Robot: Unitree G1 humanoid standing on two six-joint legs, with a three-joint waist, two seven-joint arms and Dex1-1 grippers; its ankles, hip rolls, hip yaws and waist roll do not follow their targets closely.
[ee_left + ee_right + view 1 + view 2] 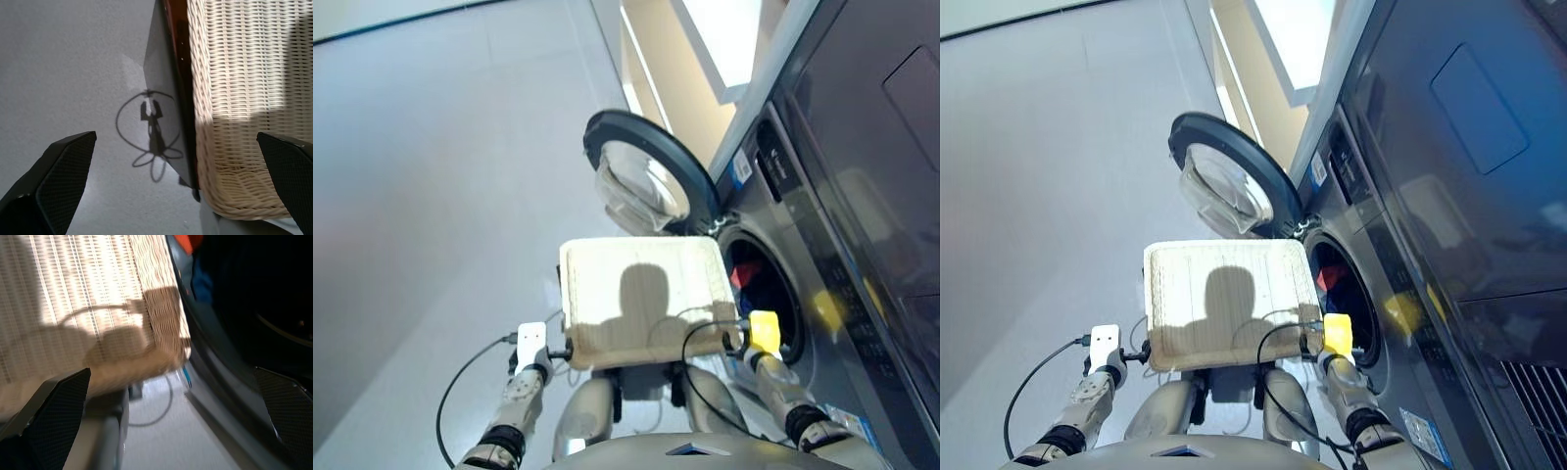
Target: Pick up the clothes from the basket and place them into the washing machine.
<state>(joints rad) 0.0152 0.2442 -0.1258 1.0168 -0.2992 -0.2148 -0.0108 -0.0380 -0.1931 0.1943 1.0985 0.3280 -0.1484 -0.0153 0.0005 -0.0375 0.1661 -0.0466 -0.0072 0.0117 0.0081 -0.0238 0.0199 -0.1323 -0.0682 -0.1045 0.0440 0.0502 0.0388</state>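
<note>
Grey floor [431, 196] spreads beside the washing machine [862, 196].

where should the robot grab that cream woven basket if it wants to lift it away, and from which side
Probably the two short end walls, one gripper each. The basket is wide, shallow and lies flat, with an upright woven rim that open fingers could straddle from above. The left gripper sits by its left near corner and the right gripper by its right one, next to the washing machine, both open.
</note>
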